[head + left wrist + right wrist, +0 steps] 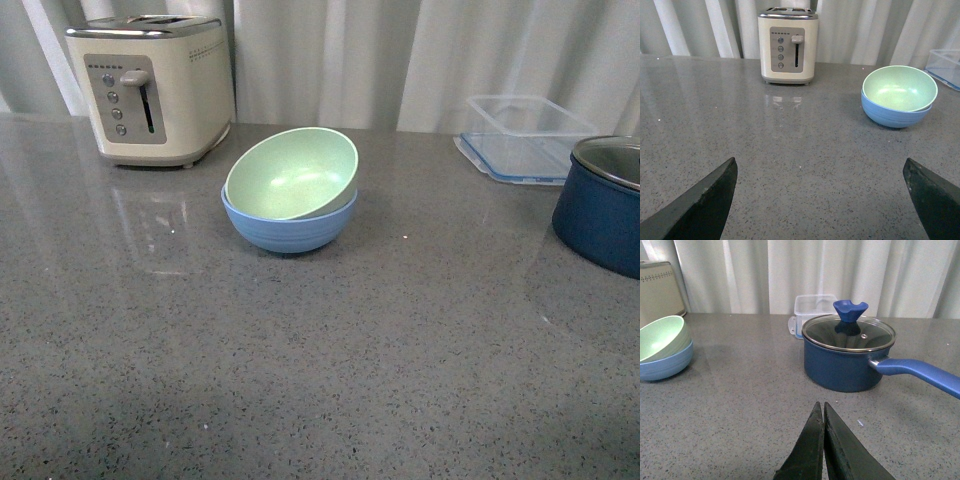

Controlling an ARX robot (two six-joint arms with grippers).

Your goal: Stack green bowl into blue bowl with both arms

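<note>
The right gripper (823, 412), jaws pressed together, and the left gripper (820, 172), jaws spread, are held well apart from the green bowl (290, 175), seen nested tilted in the blue bowl (290, 228).

- You see the green bowl (291, 174) and the blue bowl (290, 229) both matt, plastic-looking, the blue one faintly ridged outside.
- Your countertop (300, 380) is speckled grey stone, polished enough to mirror the toaster (152, 88).
- The toaster has a cream satin body and a shiny metal top.
- Your navy pot (847, 360) looks enamelled, under a glass lid (848, 333).
- The container (525, 137) is clear plastic.
- Your gripper fingers (702, 205) look matt black.
</note>
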